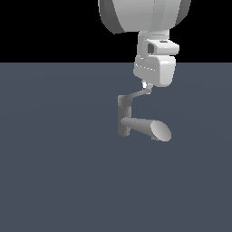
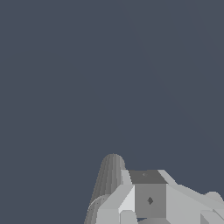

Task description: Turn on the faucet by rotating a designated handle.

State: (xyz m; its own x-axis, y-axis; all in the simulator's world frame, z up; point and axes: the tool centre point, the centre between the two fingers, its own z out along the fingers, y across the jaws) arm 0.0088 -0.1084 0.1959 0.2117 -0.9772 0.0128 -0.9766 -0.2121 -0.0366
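One handle (image 1: 137,94) slanting up toward the exterior view's right, tip at tool (image 1: 145,85).

A bare computer-simulated test space, not a real room: a flat, featureless slate-blue ground plane (image 1: 54,181) runs to a straight horizon under a solid black backdrop, with no walls, furniture or texture. A small grey faucet (image 1: 136,122) stands alone on it, rendered in smooth, untextured shading with faceted edges. The white robot arm (image 1: 154,54) above it has the same plain, plastic-like rendered look.
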